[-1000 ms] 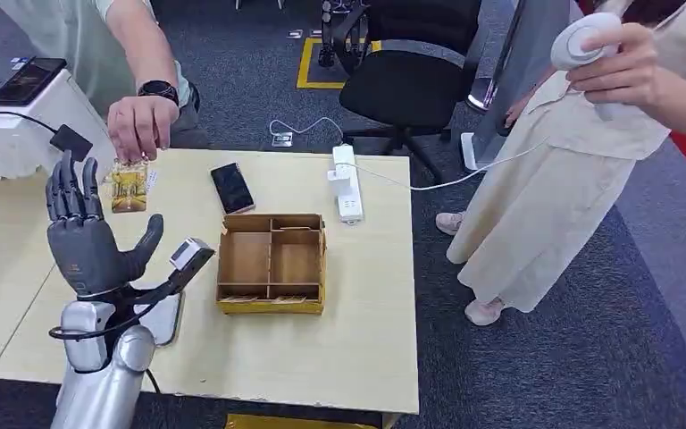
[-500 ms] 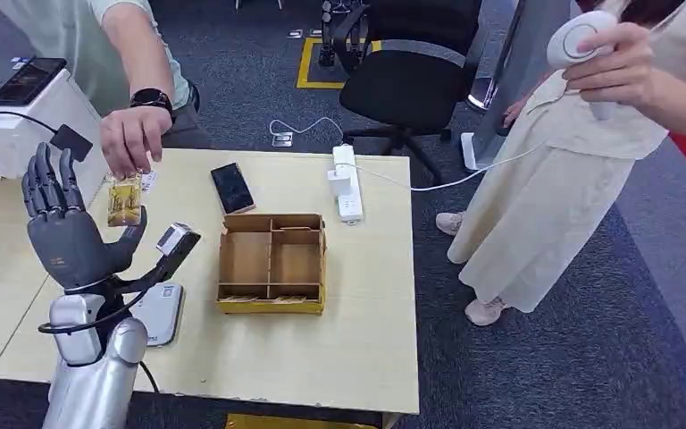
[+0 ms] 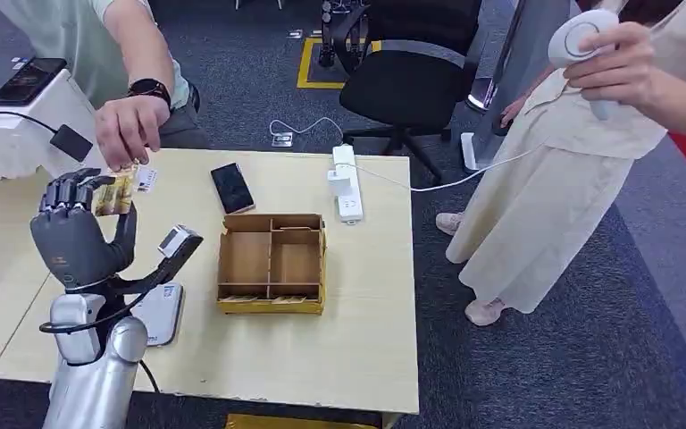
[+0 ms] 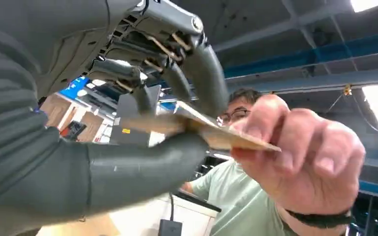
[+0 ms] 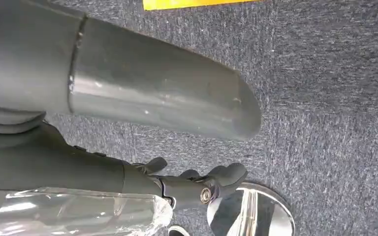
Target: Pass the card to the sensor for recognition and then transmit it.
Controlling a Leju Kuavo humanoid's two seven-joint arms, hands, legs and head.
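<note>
Thin yellow-gold card [image 3: 116,192] is sitting far left above the table, robot's left hand [image 3: 76,232] pinching it while a person's hand [image 3: 125,132] is gripping too; scanning and handover remaining. Right hand's [image 5: 197,184] state: open and empty.

The robot's left arm [image 3: 89,389] is a smooth silver tube with a rounded silver joint near the wrist. A thin black cable loops out beside that joint. A small black bracket at the wrist carries a pale grey camera block. The left hand [image 3: 76,232] is matte dark grey, with a ribbed grey cover, a thick grey thumb, darker fingers, and thin metal rods and small screws showing. The right hand [image 5: 128,147] has the same grey thumb and dark fingers.
</note>
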